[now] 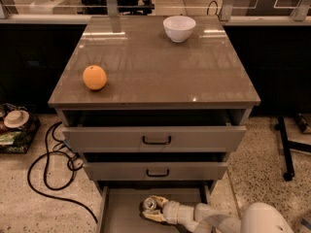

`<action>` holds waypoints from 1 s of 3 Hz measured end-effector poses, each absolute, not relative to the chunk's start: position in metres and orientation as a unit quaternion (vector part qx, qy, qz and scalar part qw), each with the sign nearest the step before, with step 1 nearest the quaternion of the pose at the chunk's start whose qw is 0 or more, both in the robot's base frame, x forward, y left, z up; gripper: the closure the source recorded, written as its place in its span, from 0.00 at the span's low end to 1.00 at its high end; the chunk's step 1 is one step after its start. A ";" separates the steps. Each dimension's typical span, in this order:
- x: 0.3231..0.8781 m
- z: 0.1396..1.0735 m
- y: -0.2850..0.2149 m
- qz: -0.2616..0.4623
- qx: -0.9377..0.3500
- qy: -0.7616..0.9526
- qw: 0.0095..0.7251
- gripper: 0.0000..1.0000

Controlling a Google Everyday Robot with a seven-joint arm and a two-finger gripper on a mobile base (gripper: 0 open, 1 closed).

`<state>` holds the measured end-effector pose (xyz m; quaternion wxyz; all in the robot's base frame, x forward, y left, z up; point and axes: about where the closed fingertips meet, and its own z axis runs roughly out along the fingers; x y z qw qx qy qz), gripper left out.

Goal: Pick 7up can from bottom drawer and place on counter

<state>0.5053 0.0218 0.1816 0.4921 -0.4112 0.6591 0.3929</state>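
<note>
The 7up can stands in the open bottom drawer, silver top with pull tab showing. My gripper reaches in from the right along the drawer floor. Its pale fingers sit on either side of the can, one behind it and one in front. The arm runs off to the lower right. The glossy brown-grey counter lies above the three drawers.
An orange sits on the counter's left side and a white bowl at its back. The two upper drawers stand slightly open over the bottom one. Black cables lie on the floor at the left.
</note>
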 end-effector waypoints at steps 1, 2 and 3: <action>0.505 0.182 0.024 0.394 -0.411 0.658 0.492 0.73; 0.504 0.182 0.026 0.396 -0.411 0.658 0.492 0.96; 0.504 0.182 0.027 0.396 -0.412 0.657 0.491 1.00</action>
